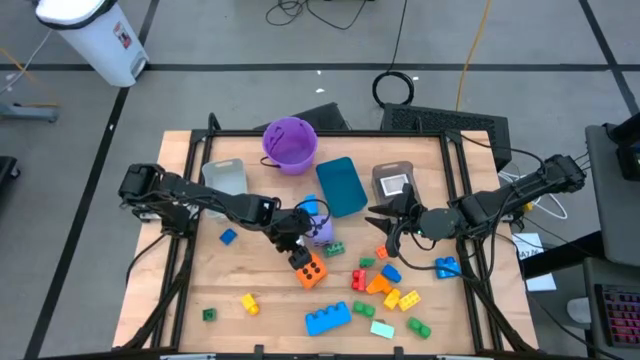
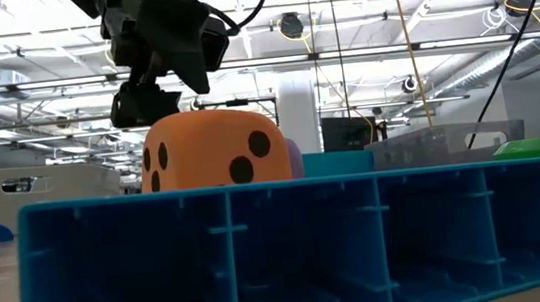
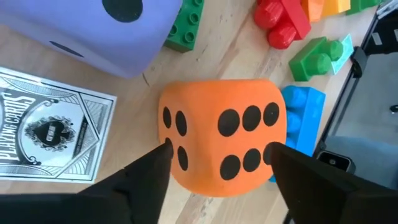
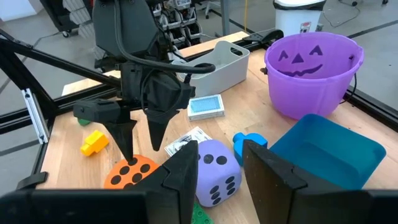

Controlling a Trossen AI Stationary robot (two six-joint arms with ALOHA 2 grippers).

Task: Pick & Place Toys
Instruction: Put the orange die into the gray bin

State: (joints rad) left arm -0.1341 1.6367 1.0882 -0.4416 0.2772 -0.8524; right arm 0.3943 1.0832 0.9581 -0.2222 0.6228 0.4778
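An orange dotted die (image 1: 310,268) rests on the table near its middle; it also shows in the left wrist view (image 3: 221,143), the low view (image 2: 212,149) and the right wrist view (image 4: 127,174). My left gripper (image 1: 296,248) is open, points down over the die, and its two fingers (image 3: 152,177) stand at two opposite sides of the die. A purple die (image 1: 321,230) sits just behind the orange one. My right gripper (image 1: 385,228) is open and empty, to the right of the dice. Bright bricks (image 1: 385,285) lie scattered at the front right. My left gripper comes at the orange die from above with one finger at each of two opposite sides (image 3: 166,144). I cannot tell whether the fingers touch it. The die sits flat on the table.
A purple bucket (image 1: 290,142), teal bin (image 1: 341,186), grey bin (image 1: 224,178) and clear bin (image 1: 394,182) stand at the back. A playing-card box (image 3: 50,134) lies beside the dice. A big blue brick (image 1: 328,318) lies at the front, and small bricks (image 1: 249,303) at the front left.
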